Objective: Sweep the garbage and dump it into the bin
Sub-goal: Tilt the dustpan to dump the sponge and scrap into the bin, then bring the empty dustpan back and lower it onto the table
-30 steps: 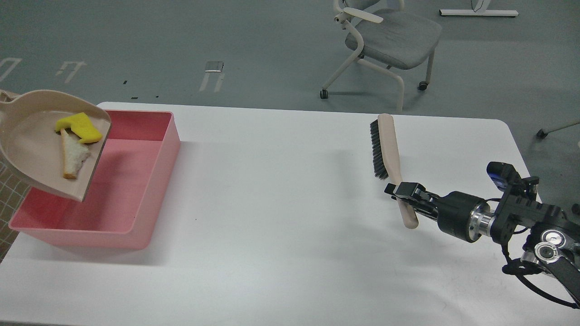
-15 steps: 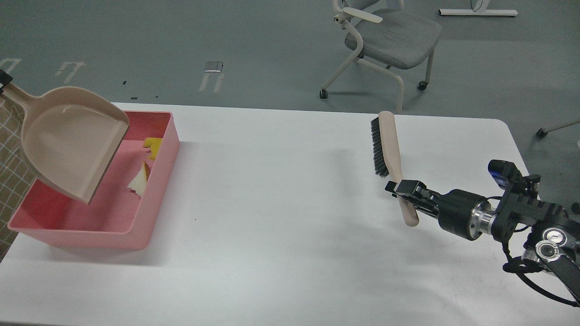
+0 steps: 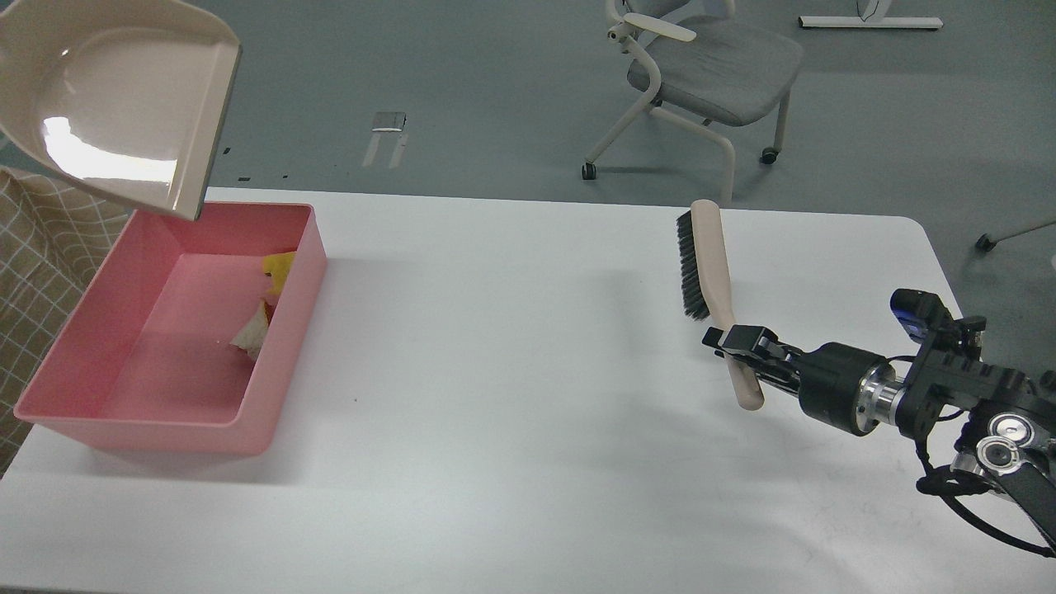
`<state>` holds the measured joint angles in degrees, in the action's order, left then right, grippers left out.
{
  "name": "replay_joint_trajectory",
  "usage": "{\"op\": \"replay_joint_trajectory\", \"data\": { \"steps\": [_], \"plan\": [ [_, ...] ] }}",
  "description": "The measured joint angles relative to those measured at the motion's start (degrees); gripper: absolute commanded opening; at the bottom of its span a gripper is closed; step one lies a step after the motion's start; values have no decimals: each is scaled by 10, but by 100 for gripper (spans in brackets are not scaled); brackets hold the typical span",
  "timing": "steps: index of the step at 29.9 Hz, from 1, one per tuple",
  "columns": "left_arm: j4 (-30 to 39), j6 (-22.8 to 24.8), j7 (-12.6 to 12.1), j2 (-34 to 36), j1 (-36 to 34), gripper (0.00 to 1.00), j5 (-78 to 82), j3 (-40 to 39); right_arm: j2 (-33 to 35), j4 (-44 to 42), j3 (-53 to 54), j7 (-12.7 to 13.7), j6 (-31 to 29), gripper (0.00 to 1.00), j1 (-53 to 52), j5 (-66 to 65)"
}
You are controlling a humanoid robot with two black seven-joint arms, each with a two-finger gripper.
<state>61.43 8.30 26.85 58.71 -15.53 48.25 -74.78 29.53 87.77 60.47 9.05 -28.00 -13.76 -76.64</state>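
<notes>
one pink bin [image 3: 290, 289] holds two scraps: one yellow chunk [image 3: 277, 267] and one bread slice [image 3: 252, 333]. one dustpan [image 3: 115, 107], one brush [image 3: 709, 285], one chair [image 3: 701, 74].

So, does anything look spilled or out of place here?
Nothing stands out. The yellow chunk and bread lie inside the bin; the dustpan is empty, and no scraps show on the table.

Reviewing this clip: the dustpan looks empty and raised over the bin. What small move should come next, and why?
Probably lower the dustpan onto the table beside the pink bin. The pan shows empty, and both scraps, the yellow chunk and the bread slice, lie inside the bin. The right gripper holds the brush.
</notes>
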Motion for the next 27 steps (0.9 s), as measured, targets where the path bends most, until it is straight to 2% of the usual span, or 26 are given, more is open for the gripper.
{"op": "replay_joint_trajectory", "data": {
  "steps": [3, 7, 10, 14, 18, 27],
  "plan": [
    [14, -6, -15, -23, -1, 4, -8, 1, 0, 0, 2, 0, 0, 14, 0, 1],
    [35, -15, -57, -65, 3, 4, -6, 2, 4, 2, 2, 0, 0, 14, 0, 1],
    [43, -27, -68, -83, 5, 4, -2, 18, 7, 4, 2, 0, 0, 14, 0, 4],
    [54, -60, -70, -104, -17, 4, -1, 87, 16, 4, 12, -3, 0, 14, 0, 11],
    [67, -87, -79, -147, -71, 5, -1, 155, 18, 4, 22, -4, 0, 14, 1, 12],
    [65, -210, -99, -258, -183, 6, 1, 373, 33, 4, 45, -11, 0, 14, 2, 13]
  ]
}}
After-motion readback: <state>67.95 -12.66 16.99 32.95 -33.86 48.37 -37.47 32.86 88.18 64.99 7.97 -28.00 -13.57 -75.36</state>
